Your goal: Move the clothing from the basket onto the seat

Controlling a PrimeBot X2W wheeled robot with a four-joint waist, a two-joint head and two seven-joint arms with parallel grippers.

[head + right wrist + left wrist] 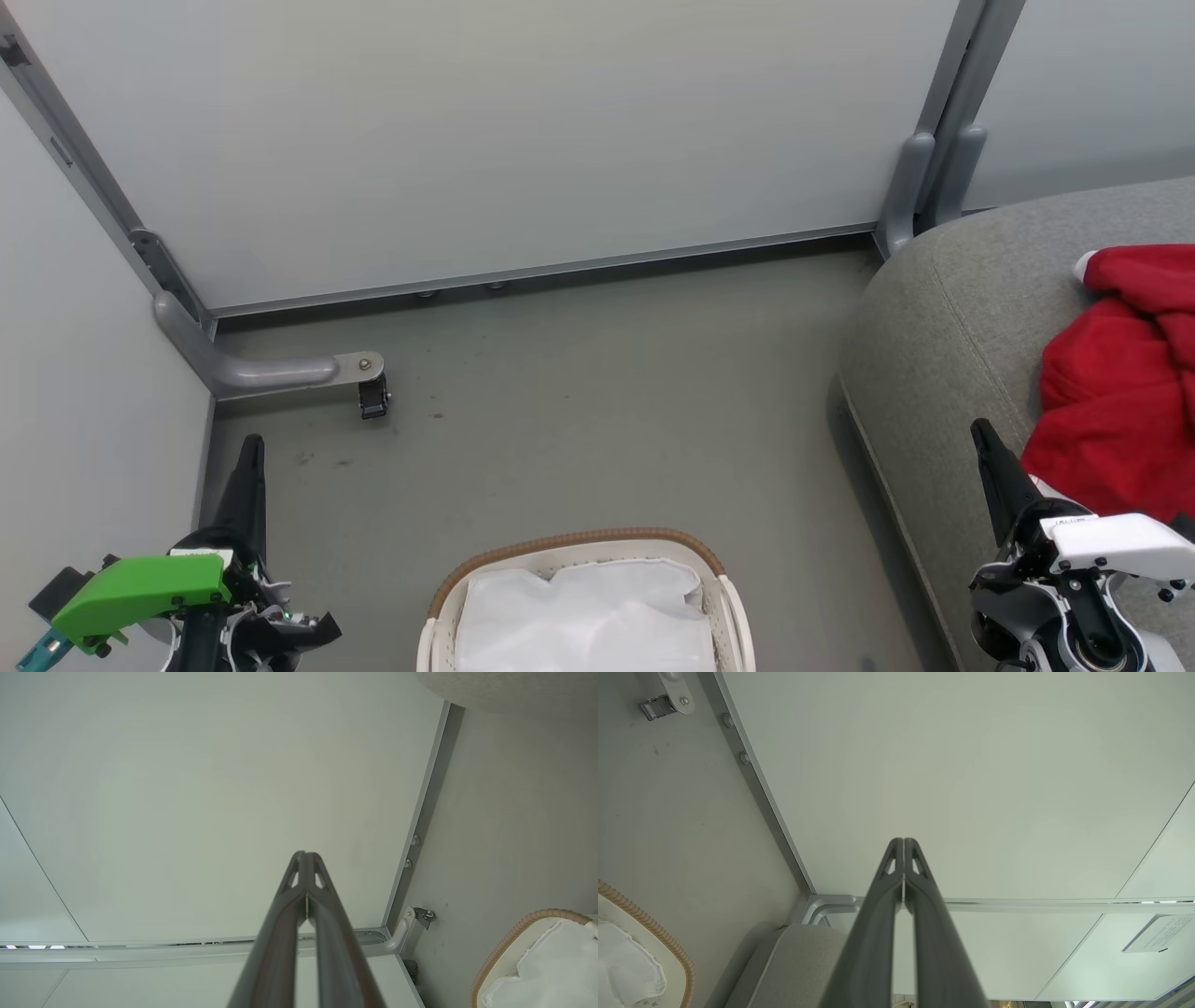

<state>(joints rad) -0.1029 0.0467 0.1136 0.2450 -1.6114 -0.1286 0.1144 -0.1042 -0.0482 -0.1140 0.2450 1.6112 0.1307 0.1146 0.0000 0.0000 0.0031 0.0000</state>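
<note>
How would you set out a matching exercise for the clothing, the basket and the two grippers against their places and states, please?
Column one:
1 clothing
2 basket
3 left gripper
4 right gripper

Column two:
A shut, near the edge of the seat
B on the floor, white lining inside
C heaped on the seat
D shut, beside the wall

Pairs: 1-C, 2-B, 3-D, 4-A

- We see the clothing [1116, 392], a crumpled bright red heap, on the seat [934, 355], a grey sofa
- Our basket [579, 544] stands upright on the floor [579, 392] beside the seat, white lining [588, 616] inside
</note>
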